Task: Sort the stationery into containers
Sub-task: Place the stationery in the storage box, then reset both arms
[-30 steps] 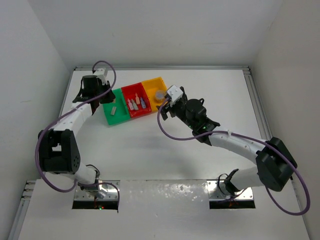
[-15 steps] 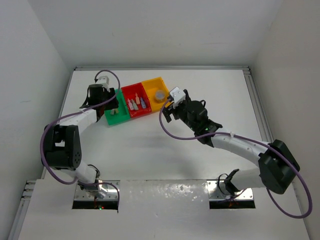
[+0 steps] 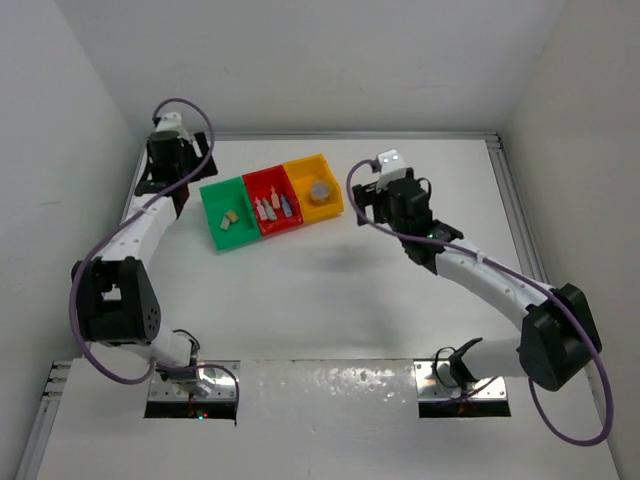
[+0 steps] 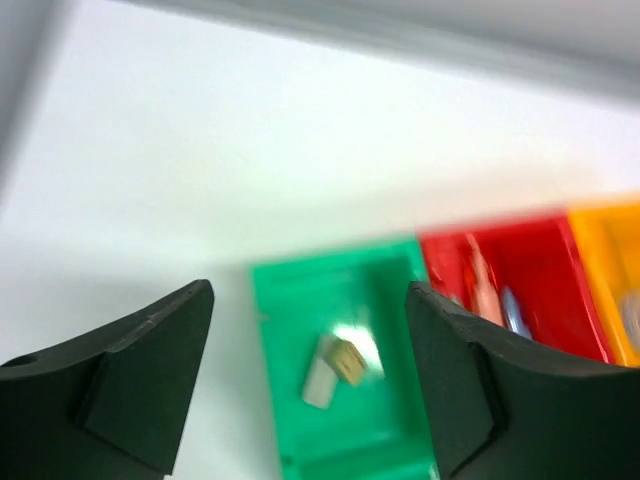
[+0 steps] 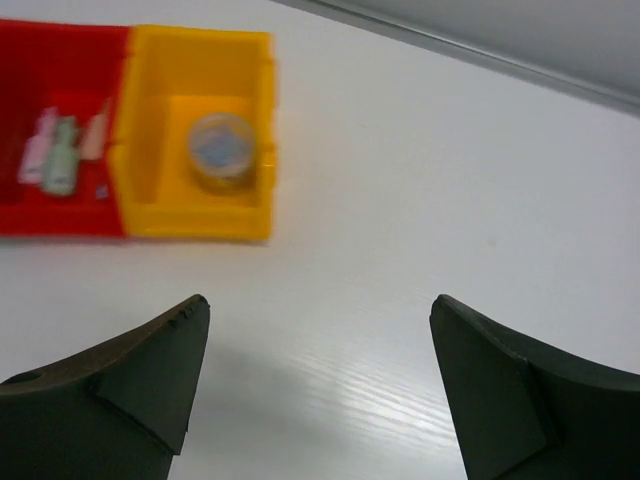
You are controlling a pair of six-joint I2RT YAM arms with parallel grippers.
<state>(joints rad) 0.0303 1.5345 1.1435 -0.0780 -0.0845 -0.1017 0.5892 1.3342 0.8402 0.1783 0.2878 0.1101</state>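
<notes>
The containers are three joined bins: green [image 3: 215, 236], red [image 3: 262, 182] and yellow-orange [image 3: 303, 168]. A tan block [image 4: 352, 362] leans against a pale oblong piece [image 4: 318, 384] on the floor of the green bin [image 4: 300, 300]. Several thin oblong pieces [image 3: 273, 208] lie in the red bin. The grey round roll [image 5: 220, 151] sits in the yellow-orange bin [image 5: 160, 210]. My left gripper [image 4: 310, 298] hangs open and empty, above and behind the green bin. My right gripper [image 5: 320, 305] is open and empty over bare table, right of the yellow-orange bin.
The table's raised back rim [image 3: 320, 135] runs just behind the bins, and the left wall [image 3: 90, 150] stands close to my left arm. Purple cables [image 3: 350, 190] loop off both wrists. White tabletop [image 3: 330, 290] spreads in front of the bins.
My left gripper opened and drew back up and to the left, away from the green bin, where the tan block now lies. My right gripper moved right, away from the yellow-orange bin.
</notes>
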